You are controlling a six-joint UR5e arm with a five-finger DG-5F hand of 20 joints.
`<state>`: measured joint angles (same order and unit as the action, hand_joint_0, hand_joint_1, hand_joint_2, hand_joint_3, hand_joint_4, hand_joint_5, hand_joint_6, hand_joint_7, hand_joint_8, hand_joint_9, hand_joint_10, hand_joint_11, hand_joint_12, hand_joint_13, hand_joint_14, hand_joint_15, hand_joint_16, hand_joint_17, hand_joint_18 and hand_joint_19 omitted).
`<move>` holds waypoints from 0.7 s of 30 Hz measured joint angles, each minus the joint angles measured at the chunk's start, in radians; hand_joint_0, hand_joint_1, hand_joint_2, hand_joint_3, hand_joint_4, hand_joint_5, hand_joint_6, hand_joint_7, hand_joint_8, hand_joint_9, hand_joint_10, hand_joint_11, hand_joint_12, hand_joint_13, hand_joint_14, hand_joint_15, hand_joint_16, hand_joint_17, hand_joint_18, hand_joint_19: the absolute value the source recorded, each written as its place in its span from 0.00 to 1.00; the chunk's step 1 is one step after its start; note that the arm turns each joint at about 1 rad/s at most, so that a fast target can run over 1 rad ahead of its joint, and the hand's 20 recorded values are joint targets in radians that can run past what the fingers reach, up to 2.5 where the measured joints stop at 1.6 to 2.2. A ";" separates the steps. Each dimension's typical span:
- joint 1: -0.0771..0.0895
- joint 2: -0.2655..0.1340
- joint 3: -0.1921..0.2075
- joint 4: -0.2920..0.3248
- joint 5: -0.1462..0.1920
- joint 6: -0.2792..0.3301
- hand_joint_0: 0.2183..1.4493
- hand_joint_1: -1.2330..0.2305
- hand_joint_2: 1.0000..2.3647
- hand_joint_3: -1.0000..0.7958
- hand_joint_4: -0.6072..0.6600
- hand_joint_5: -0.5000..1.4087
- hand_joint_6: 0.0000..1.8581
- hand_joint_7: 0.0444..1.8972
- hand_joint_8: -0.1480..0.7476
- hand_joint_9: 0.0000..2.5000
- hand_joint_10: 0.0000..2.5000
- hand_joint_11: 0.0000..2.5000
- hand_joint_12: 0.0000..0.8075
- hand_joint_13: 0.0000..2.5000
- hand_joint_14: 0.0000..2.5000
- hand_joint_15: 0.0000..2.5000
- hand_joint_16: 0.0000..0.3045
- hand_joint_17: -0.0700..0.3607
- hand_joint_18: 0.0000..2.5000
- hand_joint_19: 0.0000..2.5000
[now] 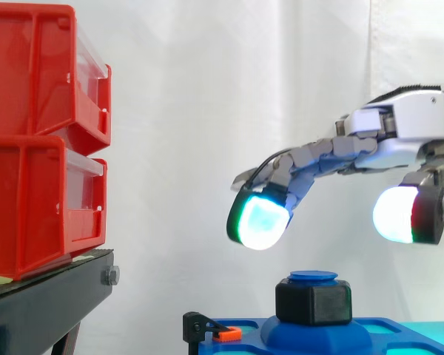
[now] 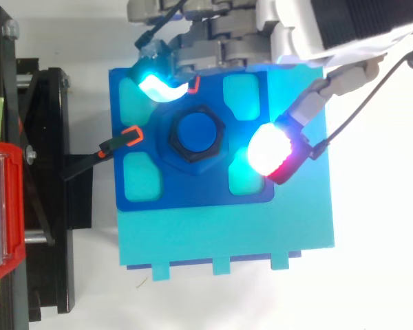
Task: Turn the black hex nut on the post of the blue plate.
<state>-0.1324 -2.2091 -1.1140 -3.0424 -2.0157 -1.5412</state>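
The black hex nut (image 1: 314, 302) (image 2: 195, 137) sits on the blue post (image 1: 313, 276) at the middle of the blue plate (image 2: 141, 203). My hand (image 1: 399, 129) (image 2: 289, 31) hovers above it, coming in from the right in the side view. Its fingers (image 1: 257, 216) reach forward and down, relaxed, with cyan-green glowing pads, clear of the nut. The thumb pad (image 1: 399, 214) (image 2: 272, 152) glows white and red on the other side of the nut. Nothing is held, and there is a gap between the pads and the nut.
Two stacked red bins (image 1: 41, 140) stand on a black stand (image 1: 52, 296) at the left. A black clamp with an orange tip (image 1: 218, 331) (image 2: 127, 136) grips the plate's left edge. The plate rests on a larger cyan base (image 2: 227, 237).
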 measured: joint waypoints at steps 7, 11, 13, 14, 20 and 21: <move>-0.001 0.030 0.000 -0.054 0.020 -0.029 0.14 0.56 0.00 0.28 0.85 0.19 0.27 0.51 0.41 0.05 0.23 0.04 0.29 0.05 0.00 0.09 0.15 0.40 0.03 0.05; -0.001 0.040 0.000 -0.076 0.070 -0.027 0.14 0.56 0.00 0.28 0.85 0.19 0.27 0.51 0.40 0.05 0.23 0.04 0.29 0.05 0.00 0.09 0.15 0.40 0.03 0.05; 0.001 0.047 0.000 -0.091 0.103 -0.021 0.15 0.56 0.00 0.28 0.86 0.19 0.27 0.51 0.40 0.05 0.24 0.03 0.28 0.05 0.00 0.09 0.15 0.40 0.03 0.05; 0.002 0.050 0.000 -0.099 0.116 -0.016 0.15 0.56 0.00 0.28 0.85 0.19 0.27 0.51 0.40 0.05 0.24 0.03 0.28 0.05 0.00 0.09 0.15 0.39 0.03 0.05; 0.011 0.076 -0.001 -0.134 0.170 0.014 0.16 0.55 0.00 0.28 0.84 0.19 0.27 0.52 0.39 0.06 0.22 0.04 0.27 0.05 0.00 0.09 0.14 0.39 0.02 0.05; 0.012 0.079 -0.001 -0.138 0.175 0.017 0.16 0.55 0.00 0.28 0.84 0.19 0.27 0.52 0.39 0.06 0.22 0.05 0.27 0.05 0.00 0.09 0.14 0.38 0.02 0.05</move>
<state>-0.1206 -2.1304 -1.1146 -3.1803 -1.8402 -1.5241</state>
